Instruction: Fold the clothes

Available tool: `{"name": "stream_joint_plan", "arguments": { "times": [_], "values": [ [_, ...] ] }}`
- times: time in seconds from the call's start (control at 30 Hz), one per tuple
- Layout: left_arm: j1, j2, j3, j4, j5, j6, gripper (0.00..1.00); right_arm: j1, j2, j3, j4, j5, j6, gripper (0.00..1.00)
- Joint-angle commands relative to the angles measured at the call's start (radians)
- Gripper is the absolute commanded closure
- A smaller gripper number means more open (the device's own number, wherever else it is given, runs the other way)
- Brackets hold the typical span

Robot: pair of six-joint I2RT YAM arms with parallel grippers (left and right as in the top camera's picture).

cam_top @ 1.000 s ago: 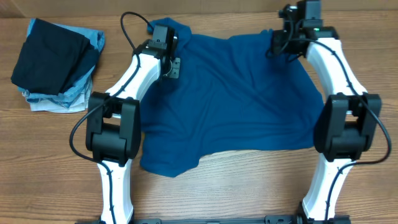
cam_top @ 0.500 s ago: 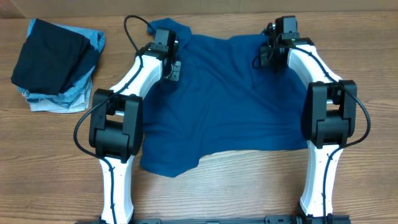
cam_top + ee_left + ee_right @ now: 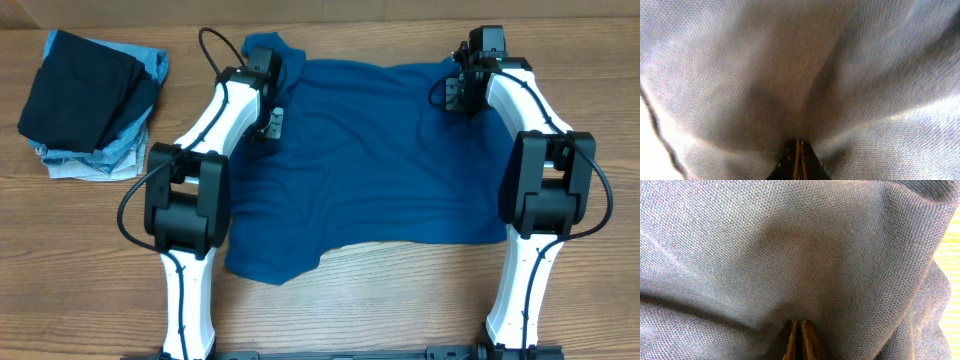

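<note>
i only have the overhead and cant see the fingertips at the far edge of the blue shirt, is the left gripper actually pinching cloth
observer: yes. In the left wrist view the left gripper is shut, fingertips pressed together, and folds of the T-shirt fan out from the tips.
operator: and the right one
observer: the right gripper is shut too, with only a hairline between its fingers and cloth creased into them.
operator: is it close to the edge
observer: its wrist view shows the T-shirt's edge curling down the right side, with a pale strip of table beyond it.
</note>
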Motion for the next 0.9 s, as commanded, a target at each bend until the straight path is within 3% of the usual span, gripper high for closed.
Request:
{"name": "stream_joint_plan", "arguments": {
  "times": [0.0, 0.03, 0.1, 0.23, 0.43, 0.87],
  "values": [
    [0.01, 0.013, 0.307, -0.067, -0.013, -0.018, 0.77, -0.025, 0.026, -0.021, 0.014, -0.032, 0.007, 0.91],
    [0.01, 0.013, 0.415, -0.076, 0.009, -0.018, 0.57, -0.024, 0.026, -0.021, 0.022, -0.048, 0.007, 0.91],
    [0.01, 0.013, 0.561, -0.001, 0.06, 0.001, 0.43, -0.024, 0.026, -0.021, 0.027, -0.054, 0.007, 0.91],
    [0.008, 0.048, 0.545, 0.125, 0.243, 0.121, 0.45, -0.024, 0.026, -0.021, 0.023, -0.054, 0.007, 0.89],
    [0.005, 0.249, 0.545, 0.232, 0.266, 0.168, 0.57, -0.024, 0.026, -0.021, 0.012, -0.054, 0.007, 0.89],
    [-0.011, 0.303, 0.545, 0.307, 0.27, 0.212, 0.57, -0.024, 0.026, -0.021, 0.005, -0.054, 0.007, 0.89]
  ]
}}
